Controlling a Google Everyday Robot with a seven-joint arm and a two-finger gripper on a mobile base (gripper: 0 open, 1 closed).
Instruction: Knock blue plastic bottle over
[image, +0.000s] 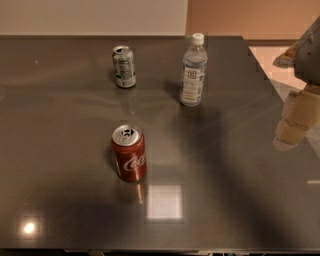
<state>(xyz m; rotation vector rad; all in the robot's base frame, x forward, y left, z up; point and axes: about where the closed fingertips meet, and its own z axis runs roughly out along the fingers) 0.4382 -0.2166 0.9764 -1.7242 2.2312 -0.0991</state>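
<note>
Camera view shows the gripper (292, 127) at the frame's right edge, arm slanting down from the upper right; the jaws' spread cannot be told. The blue plastic bottle (193, 70) stands upright on the table (60, 200), upper centre, well apart.

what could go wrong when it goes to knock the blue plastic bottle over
The gripper hangs at the right edge of the dark table, apart from the upright slim blue plastic bottle. A leftward push might topple it toward the silver-green metal can. A low push may only slide it.
</note>
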